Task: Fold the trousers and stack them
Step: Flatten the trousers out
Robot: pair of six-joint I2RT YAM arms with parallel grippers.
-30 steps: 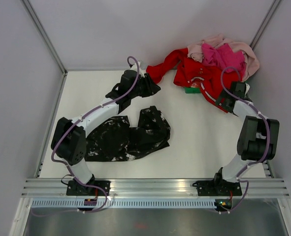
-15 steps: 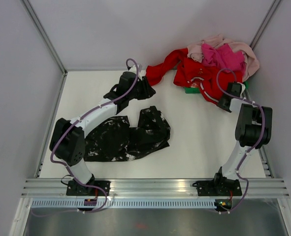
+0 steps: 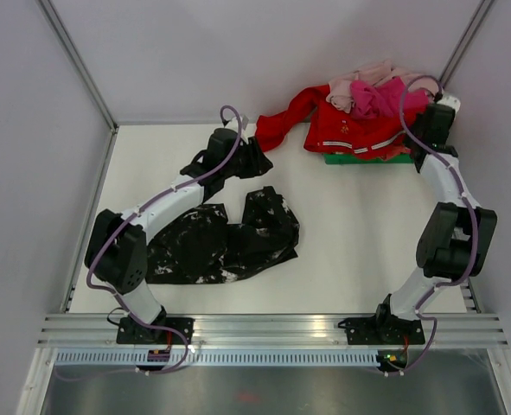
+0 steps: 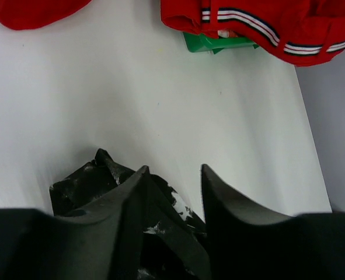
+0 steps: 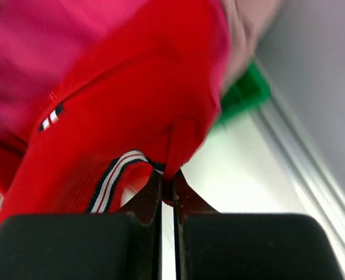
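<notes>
The trousers lie crumpled on the tabletop, in its left half and nearer the near edge than the far one. They are not folded; the legs are bunched together.

The left fingers are spread apart with nothing between them. They hang over the middle of the tabletop, just beyond the far side of the trousers, and in the left wrist view a black corner of cloth shows under them.

The right fingers are almost closed and pinch a hem of the red garment at the far right corner. This garment lies on a green box with the pink clothes on top of it.

I see two risks. If the right arm pulls away with this hold, the red garment can slide off the box, drag the pink clothes with it, and land on the space needed for folding. If the left fingers close on the bunched corner, they may take several layers at once, so the trousers would lift as a lump and not spread flat.
</notes>
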